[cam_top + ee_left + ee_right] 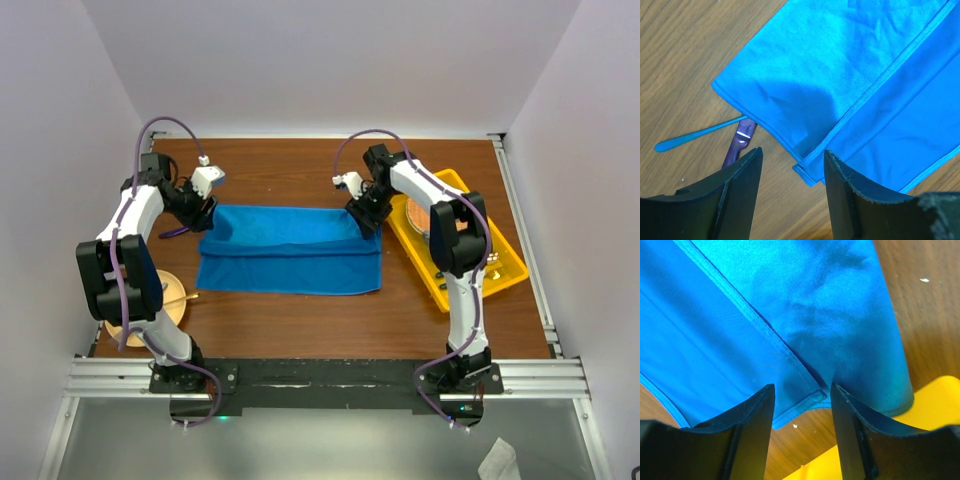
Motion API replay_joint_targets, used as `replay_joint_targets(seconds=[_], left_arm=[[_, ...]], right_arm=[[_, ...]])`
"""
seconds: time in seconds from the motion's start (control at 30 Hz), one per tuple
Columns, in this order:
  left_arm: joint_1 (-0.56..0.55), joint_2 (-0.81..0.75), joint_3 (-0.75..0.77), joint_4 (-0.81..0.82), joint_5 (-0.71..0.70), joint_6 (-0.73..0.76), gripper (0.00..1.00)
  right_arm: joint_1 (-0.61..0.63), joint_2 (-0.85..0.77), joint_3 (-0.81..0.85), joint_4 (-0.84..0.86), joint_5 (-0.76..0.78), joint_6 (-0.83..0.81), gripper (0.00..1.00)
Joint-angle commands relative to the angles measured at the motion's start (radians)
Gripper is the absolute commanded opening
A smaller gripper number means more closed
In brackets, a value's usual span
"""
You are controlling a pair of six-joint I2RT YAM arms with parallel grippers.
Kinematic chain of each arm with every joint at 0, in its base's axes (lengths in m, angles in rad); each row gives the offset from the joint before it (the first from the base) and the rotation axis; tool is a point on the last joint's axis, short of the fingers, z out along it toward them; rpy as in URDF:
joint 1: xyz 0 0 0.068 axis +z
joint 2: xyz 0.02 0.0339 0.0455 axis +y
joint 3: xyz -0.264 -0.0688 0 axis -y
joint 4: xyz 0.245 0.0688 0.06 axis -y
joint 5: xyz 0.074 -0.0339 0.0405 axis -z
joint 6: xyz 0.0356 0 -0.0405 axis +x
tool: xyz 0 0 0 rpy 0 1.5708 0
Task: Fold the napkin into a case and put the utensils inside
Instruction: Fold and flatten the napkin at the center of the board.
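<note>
The napkin point(290, 250) lies mid-frame in the top view, a folded band, with the left gripper point(203, 208) and right gripper point(362, 215) at its upper corners. Left wrist: spread fingers point(740, 200) flank a corner, utensils point(742, 137) poking out at lower left. Right wrist: spread fingers point(752, 435) straddle another corner.

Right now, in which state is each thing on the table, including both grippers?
napkin: folded in layers, lying on the table.
blue utensil: on the table, one end under the napkin's corner.
purple utensil: beside it, also partly under that corner.
left gripper: open, over the napkin's far left corner.
right gripper: open, over the far right corner.
yellow tray: holds a round dish, partly hidden.
</note>
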Motion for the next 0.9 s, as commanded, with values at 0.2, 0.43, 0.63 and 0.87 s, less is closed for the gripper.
replay_joint_targets(seconds=[0.2, 0.43, 0.63, 0.87], left_arm=[[-0.005, 0.020, 0.047, 0.022, 0.009, -0.015, 0.57], [-0.005, 0.036, 0.059, 0.008, 0.009, -0.009, 0.52], [-0.005, 0.058, 0.072, 0.002, 0.012, -0.008, 0.49], [-0.005, 0.078, 0.087, -0.003, 0.009, -0.008, 0.49]], right_arm=[[-0.004, 0.009, 0.033, -0.031, 0.034, -0.008, 0.29], [-0.003, -0.059, 0.039, -0.071, -0.017, -0.027, 0.00], [-0.004, -0.106, -0.005, -0.118, -0.074, -0.067, 0.00], [-0.003, -0.120, -0.041, -0.135, -0.086, -0.084, 0.00]])
